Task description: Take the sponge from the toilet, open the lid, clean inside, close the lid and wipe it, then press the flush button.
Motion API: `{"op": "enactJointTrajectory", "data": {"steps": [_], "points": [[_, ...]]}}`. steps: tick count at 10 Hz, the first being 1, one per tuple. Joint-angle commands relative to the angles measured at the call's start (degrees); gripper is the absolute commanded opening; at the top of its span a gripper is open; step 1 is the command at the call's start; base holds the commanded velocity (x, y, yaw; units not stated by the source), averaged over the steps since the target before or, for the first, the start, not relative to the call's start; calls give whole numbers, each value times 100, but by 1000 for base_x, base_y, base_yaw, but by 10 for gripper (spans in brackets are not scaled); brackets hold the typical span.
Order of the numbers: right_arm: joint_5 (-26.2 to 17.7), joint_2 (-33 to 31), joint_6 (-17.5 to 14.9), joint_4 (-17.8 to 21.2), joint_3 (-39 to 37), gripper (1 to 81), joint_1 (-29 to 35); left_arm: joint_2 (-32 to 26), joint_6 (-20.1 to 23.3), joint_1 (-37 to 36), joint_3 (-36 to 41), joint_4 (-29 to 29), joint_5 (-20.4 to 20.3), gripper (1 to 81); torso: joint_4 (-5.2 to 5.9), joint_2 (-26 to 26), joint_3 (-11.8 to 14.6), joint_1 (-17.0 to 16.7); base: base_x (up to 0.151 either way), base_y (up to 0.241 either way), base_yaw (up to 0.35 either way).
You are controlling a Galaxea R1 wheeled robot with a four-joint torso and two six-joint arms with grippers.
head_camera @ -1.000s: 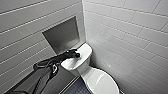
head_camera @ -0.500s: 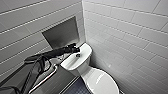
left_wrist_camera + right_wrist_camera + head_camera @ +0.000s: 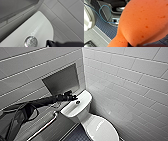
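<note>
Pinched sponge (image 3: 144,22) (right wrist view)

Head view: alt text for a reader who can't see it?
The robot's left hand reaches over the white toilet tank, close beside the flush button. The lid is shut; white tiled walls meet in the corner behind.

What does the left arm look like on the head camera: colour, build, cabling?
The left arm is black throughout: a slim jointed tube, bulkier toward its base, where a thin dark cable loops beside it. The left gripper is a knobbly black cluster at its end. No markings can be made out.
</note>
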Motion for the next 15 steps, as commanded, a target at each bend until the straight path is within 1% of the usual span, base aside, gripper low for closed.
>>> {"op": "enactJointTrajectory", "data": {"steps": [1, 3, 5, 7, 10, 11, 13, 15], "points": [[-451, 64, -4, -81, 78, 10, -112, -1652, 42, -530, 2116, -37, 212, 10, 0, 0, 0, 0, 0, 0, 0], [-451, 64, -4, -90, 78, 10, -77, -2188, 59, -125, 2838, -28, 248, 10, 0, 0, 0, 0, 0, 0, 0], [-451, 55, -4, -72, 78, 10, -24, -2551, 121, 427, 3297, 43, 248, 10, 0, 0, 0, 0, 0, 0, 0], [-469, 64, -4, -64, 78, 10, 29, -2805, 130, 1138, 3701, 384, 239, 10, -2, 0, 0, 0, 0, 0, 0], [-443, 12, 31, -29, 43, 10, 90, -2955, 138, 2413, 3842, 964, 178, 10, -2, 0, 0, -2, 0, 0, 0], [-434, -6, 22, -64, 69, 10, 90, -2938, 138, 2870, 3860, 1203, 142, 10, -2, 0, 0, -2, 0, 0, 0], [-442, 29, -13, -90, 78, 10, 213, -2568, 130, 3706, 3614, 1879, 2, 10, -2, 0, 0, -2, 0, 0, 0], [-442, 29, -4, -64, 52, 10, 222, -2027, 138, 4558, 2915, 2246, -59, 10, -2, 0, 0, -2, 0, 0, 0]]}}
